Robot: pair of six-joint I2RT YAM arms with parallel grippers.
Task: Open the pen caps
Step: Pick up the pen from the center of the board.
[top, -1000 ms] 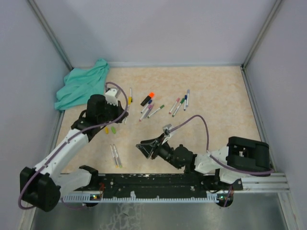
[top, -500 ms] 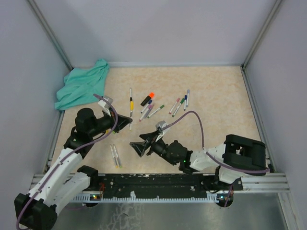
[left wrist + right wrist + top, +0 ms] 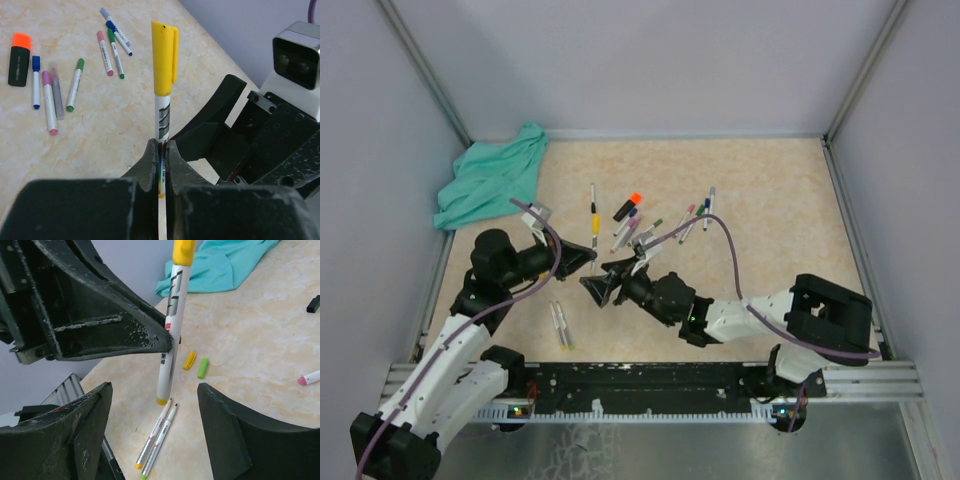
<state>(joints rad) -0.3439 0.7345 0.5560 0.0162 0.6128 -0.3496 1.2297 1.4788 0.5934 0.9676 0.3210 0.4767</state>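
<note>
My left gripper (image 3: 160, 146) is shut on the white barrel of a pen (image 3: 162, 117), whose yellow cap (image 3: 163, 57) sticks out beyond the jaws. My right gripper (image 3: 155, 390) is open and faces it, fingers spread to either side of the pen's (image 3: 170, 335) lower end without touching it. In the top view the two grippers, left (image 3: 588, 255) and right (image 3: 598, 282), meet above the table's middle. A loose yellow cap (image 3: 189, 360) and a green cap (image 3: 202, 368) lie on the table, beside two uncapped pens (image 3: 157, 440).
Several capped pens (image 3: 630, 225) and an orange-topped highlighter (image 3: 19, 59) lie farther back, with another group (image 3: 695, 215) to their right. One single pen (image 3: 592, 210) lies left of them. A teal cloth (image 3: 490, 180) fills the back left corner.
The left arm drew back from the pens toward the middle, carrying the yellow-capped pen. The right gripper opened wider and moved up and left until it faced the left one.
</note>
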